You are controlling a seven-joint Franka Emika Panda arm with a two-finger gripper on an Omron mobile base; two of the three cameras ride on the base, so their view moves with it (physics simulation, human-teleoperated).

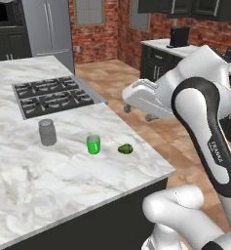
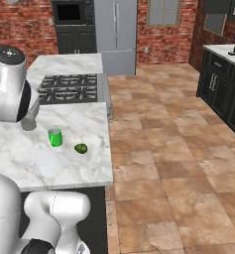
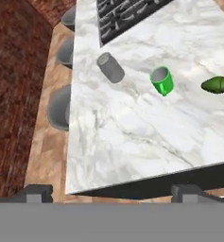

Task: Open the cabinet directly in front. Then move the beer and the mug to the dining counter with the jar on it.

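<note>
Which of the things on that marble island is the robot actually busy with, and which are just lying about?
Part of the job:
- green mug, standing on the island
- grey jar, which marks the right counter
- dining counter itself

Just lying about:
- small dark green avocado-like thing beside the mug
- gas cooktop
- grey stools along the far side

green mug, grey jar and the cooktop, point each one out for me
green mug [image 1: 93, 145], left base view, on its outer side wall
grey jar [image 1: 47, 133], left base view, middle of its body
cooktop [image 1: 53, 95], left base view, on the black grates
</note>
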